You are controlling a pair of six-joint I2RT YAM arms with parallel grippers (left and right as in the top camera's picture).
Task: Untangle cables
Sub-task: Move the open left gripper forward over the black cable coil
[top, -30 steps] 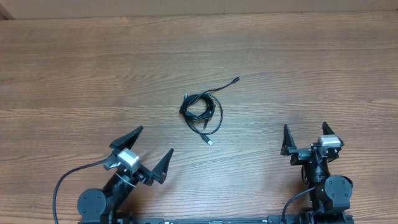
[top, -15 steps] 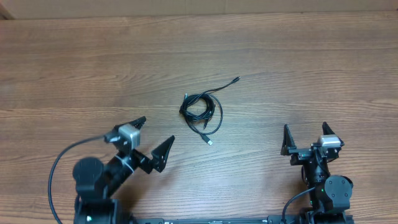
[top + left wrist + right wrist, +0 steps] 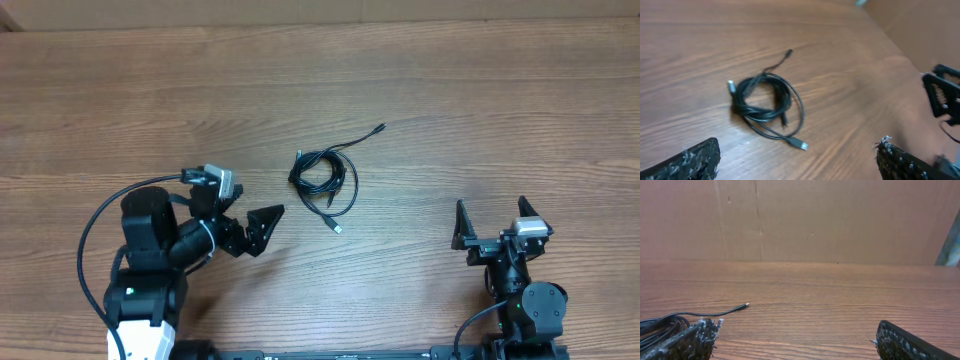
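Observation:
A tangled bundle of thin black cables (image 3: pixel 325 180) lies on the wooden table near its middle. One strand with a small plug runs up and right (image 3: pixel 380 128), and a silver-tipped plug (image 3: pixel 337 229) points toward the front. The bundle also shows in the left wrist view (image 3: pixel 762 100), and its far strand shows in the right wrist view (image 3: pixel 715 313). My left gripper (image 3: pixel 240 205) is open and empty, left of the bundle and pointing at it. My right gripper (image 3: pixel 492 222) is open and empty at the front right, well away from the cables.
The wooden table (image 3: pixel 480 90) stretches to a brown cardboard wall (image 3: pixel 840 220) at the far side. The left arm's thick black cable (image 3: pixel 95 240) loops at the front left. The right arm's base (image 3: pixel 525 300) stands at the front edge.
My left arm has swung forward and up, carrying its open gripper closer to the cable bundle. The right arm and the cables have not moved.

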